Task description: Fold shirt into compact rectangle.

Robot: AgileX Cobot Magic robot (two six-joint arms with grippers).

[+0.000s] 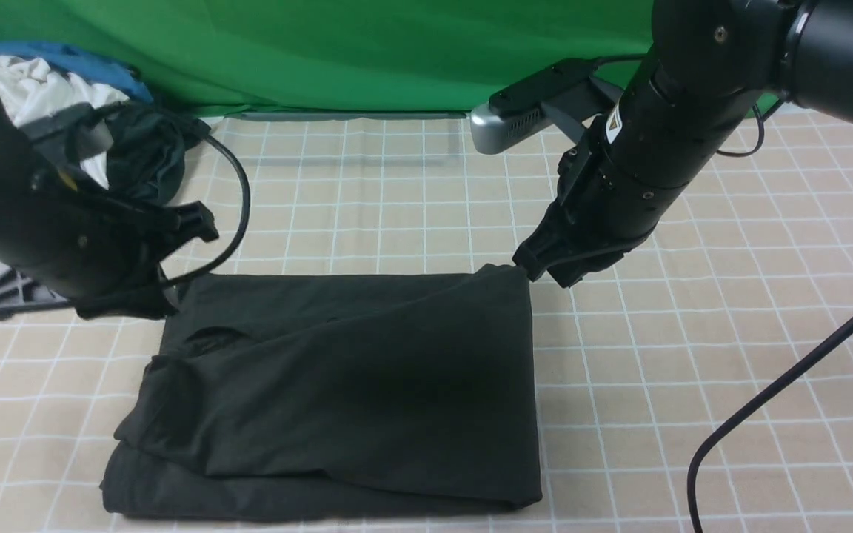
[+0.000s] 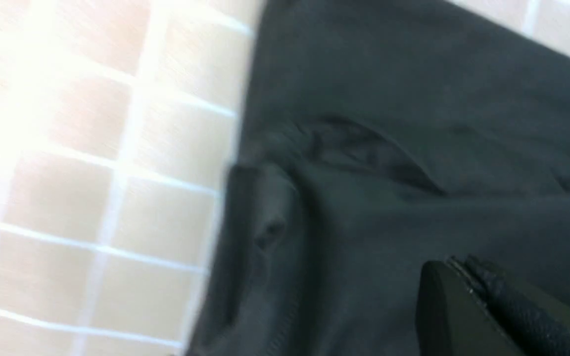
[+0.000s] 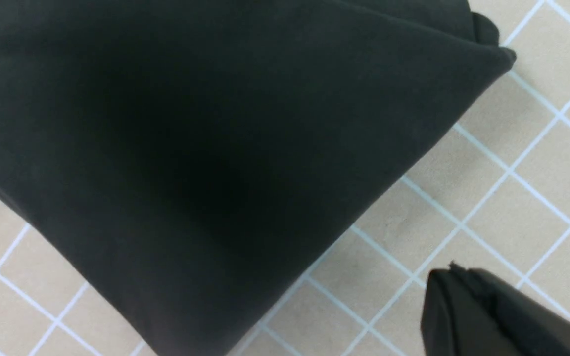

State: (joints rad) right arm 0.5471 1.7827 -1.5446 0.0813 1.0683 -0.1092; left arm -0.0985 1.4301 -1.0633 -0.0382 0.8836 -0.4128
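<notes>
In the middle of the checked worktop (image 1: 730,326) we've got the black shirt (image 1: 338,385) folded to a rough rectangle, left claw (image 2: 468,289) and right claw (image 3: 455,291) both pressed together, holding nothing. We'd square that ragged left edge next, keeping the layers stacked.

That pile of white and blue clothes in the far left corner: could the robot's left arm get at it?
Probably yes: the left gripper hangs just in front of the pile, with nothing between them.
</notes>
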